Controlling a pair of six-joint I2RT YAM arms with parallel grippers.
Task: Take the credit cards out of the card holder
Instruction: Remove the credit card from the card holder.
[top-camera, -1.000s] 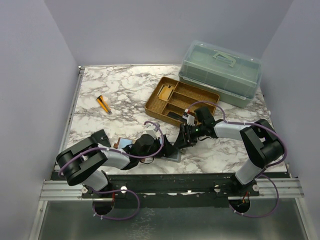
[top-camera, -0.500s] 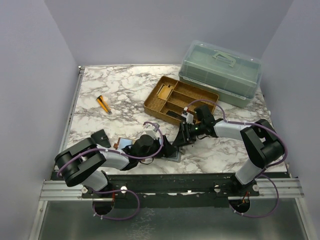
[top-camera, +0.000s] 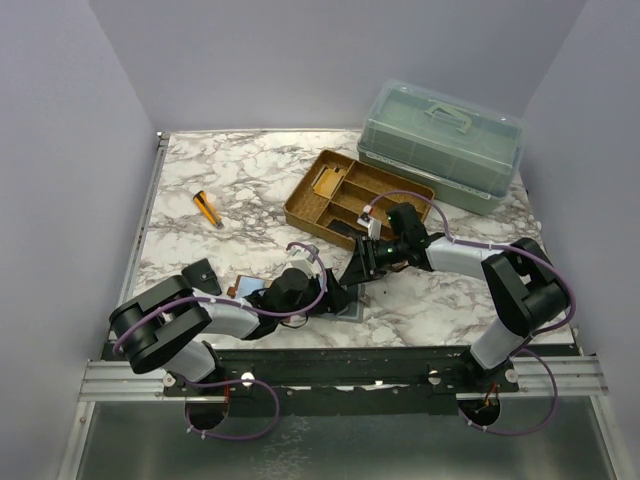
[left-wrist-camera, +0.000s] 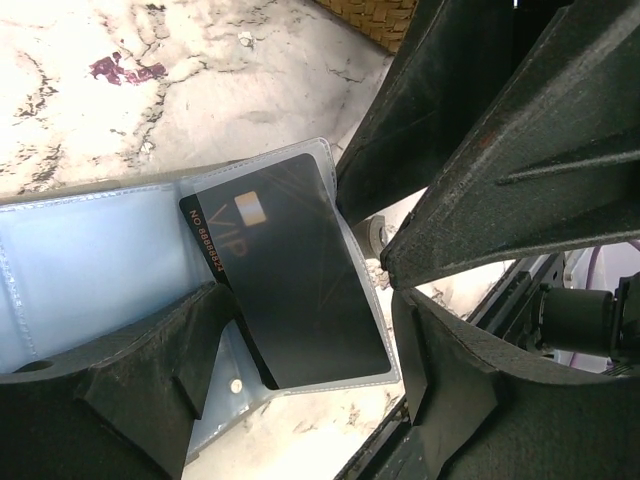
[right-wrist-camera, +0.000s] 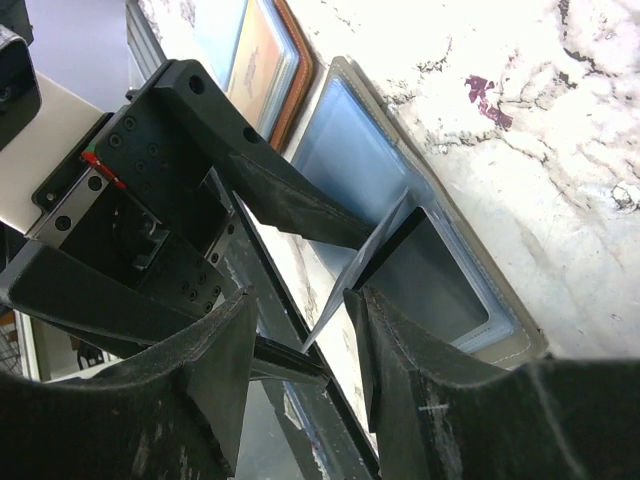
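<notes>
Mid-extraction: right fingers spread over blue-grey folder (left-wrist-camera: 90, 270); left fingers spread astride black VIP card (left-wrist-camera: 290, 280). Next I pinch, pull clear.

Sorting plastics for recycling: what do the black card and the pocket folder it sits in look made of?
The black card: likely stiff plastic, satin sheen, gold print, flat face. The folder: probably soft vinyl, translucent blue-grey, glossy, with welded edge seams.
</notes>
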